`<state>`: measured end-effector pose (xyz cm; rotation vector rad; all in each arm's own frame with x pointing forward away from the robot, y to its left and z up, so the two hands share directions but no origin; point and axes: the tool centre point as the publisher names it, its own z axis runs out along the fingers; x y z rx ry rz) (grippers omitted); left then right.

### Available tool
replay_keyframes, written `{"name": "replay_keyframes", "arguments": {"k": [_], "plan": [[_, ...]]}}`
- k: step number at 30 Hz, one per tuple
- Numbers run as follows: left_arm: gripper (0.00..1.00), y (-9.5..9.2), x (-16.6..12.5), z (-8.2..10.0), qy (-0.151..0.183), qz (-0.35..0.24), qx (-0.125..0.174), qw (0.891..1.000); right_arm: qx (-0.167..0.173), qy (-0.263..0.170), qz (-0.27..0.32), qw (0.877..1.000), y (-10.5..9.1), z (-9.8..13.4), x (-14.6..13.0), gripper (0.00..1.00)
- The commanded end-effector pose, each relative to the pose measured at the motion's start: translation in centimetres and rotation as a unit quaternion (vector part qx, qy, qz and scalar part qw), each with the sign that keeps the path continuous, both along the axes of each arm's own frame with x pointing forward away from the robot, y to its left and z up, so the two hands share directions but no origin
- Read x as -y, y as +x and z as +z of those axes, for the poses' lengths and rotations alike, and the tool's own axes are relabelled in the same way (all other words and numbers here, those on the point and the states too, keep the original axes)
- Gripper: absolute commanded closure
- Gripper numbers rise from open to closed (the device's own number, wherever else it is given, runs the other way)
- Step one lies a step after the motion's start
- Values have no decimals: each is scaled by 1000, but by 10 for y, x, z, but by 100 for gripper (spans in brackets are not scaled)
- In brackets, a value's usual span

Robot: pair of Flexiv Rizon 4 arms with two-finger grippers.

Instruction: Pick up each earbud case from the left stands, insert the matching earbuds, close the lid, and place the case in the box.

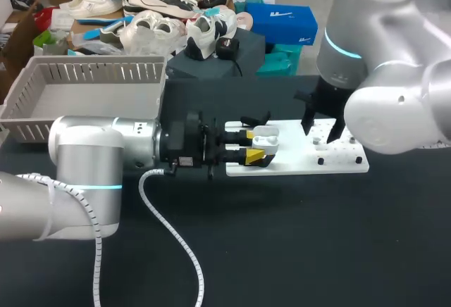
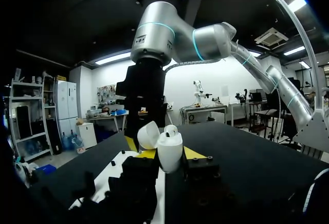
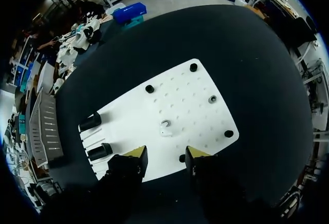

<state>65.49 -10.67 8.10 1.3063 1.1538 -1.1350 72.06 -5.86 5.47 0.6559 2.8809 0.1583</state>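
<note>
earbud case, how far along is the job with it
Done: the earbud case is off its stand, lid open, clamped in the left gripper. In hand: the right gripper hangs open over the white board, where one earbud lies loose. Left: seat that earbud, close the lid, put the case in the grey box.

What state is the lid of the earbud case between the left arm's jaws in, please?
Open: in the left wrist view the earbud case has its lid swung back to one side, leaving its top uncovered.
</note>
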Motion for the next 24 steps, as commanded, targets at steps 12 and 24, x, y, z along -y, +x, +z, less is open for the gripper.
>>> {"name": "replay_keyframes", "arguments": {"k": [12, 24], "plan": [[100, -2, 0, 0, -1, 4, 1, 1000, 0, 7, -3, 1000, 10, -20, 1, 59], [100, -2, 0, 0, -1, 4, 1, 1000, -3, 9, -4, 1000, 17, -25, 0, 65]]}}
